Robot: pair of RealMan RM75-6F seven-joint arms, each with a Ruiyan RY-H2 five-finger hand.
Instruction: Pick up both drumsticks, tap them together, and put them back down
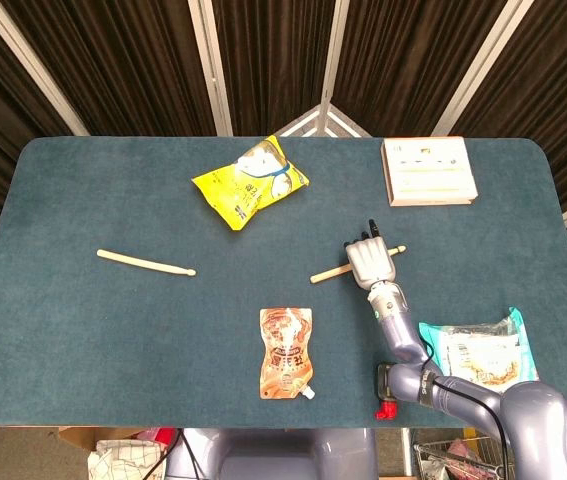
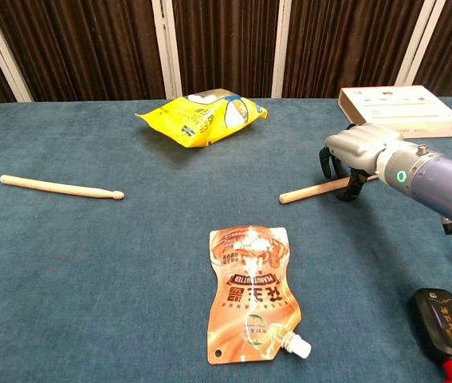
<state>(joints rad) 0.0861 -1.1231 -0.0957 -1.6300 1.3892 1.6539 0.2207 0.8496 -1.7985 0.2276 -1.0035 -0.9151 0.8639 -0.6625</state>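
At 3 o'clock on the table [image 1: 83, 330], your right hand [image 1: 368, 262] sits over drumstick 1 [image 2: 309, 191], fingers curled down around it; whether they grip cannot be told. Drumstick 2 [image 1: 146, 263] lies untouched at 9 o'clock. Left hand: unseen. Done: 0 lifts. Remaining: 2 pickups, tap, set-down.

Dark brown curtains [image 2: 226, 48] hang behind the teal table [image 1: 83, 330].

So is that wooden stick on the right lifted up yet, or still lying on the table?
Still lying flat: the right wooden drumstick rests on the blue table, with the right hand arched over it, fingers not closed.
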